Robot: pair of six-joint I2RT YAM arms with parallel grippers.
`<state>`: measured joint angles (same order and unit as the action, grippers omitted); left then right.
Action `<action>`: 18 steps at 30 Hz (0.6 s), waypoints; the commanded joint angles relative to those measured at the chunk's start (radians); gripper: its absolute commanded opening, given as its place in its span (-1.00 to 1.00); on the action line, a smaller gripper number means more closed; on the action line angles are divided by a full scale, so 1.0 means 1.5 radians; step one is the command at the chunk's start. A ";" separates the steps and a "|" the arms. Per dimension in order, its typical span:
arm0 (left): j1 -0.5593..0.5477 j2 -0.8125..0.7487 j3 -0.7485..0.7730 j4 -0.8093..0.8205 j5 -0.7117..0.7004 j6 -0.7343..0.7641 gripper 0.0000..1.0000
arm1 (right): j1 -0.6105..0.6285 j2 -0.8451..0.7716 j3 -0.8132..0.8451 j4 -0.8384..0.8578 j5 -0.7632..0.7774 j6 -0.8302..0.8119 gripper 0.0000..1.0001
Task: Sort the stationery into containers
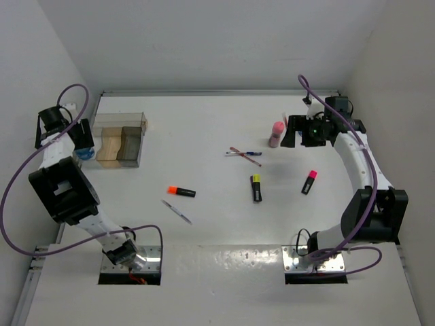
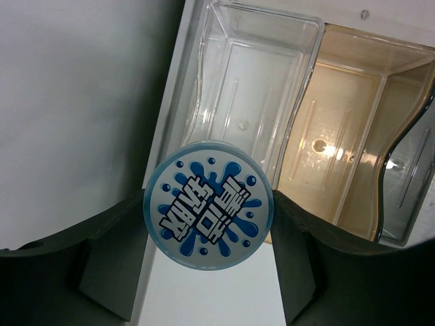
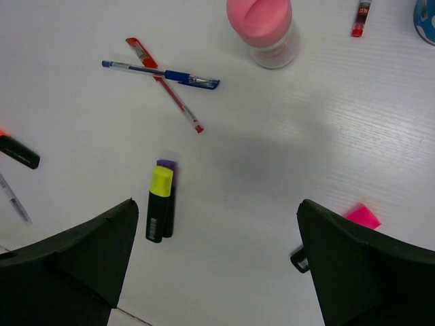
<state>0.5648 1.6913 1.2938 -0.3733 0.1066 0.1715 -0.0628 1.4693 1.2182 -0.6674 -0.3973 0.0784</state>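
Top external: yellow highlighter point(image 1: 257, 189), cap far.

The left arm point(image 1: 64, 193) folds back into the upper left of the frame. The left gripper point(image 1: 82, 144) has both fingers point(image 2: 109, 265) clamped against a small round jar point(image 2: 207, 205). The right arm point(image 1: 360, 170) arches up to the upper right, and the right gripper point(image 1: 291, 132) has its jaws spread wide apart.
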 commanded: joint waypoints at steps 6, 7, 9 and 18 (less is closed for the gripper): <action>-0.007 0.009 0.014 0.045 0.021 -0.015 -1.00 | 0.003 -0.002 0.012 0.000 -0.003 -0.012 0.97; -0.007 0.009 0.011 0.046 0.022 -0.016 -1.00 | 0.003 -0.002 0.012 -0.001 -0.004 -0.012 0.97; -0.008 0.010 0.004 0.047 0.023 -0.019 -1.00 | 0.003 -0.002 0.013 -0.002 -0.004 -0.014 0.97; -0.009 0.042 0.025 0.019 0.022 -0.022 -0.56 | 0.003 -0.001 0.014 -0.002 -0.002 -0.014 0.97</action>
<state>0.5560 1.7370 1.2911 -0.3656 0.1246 0.1478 -0.0628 1.4693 1.2182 -0.6827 -0.3969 0.0708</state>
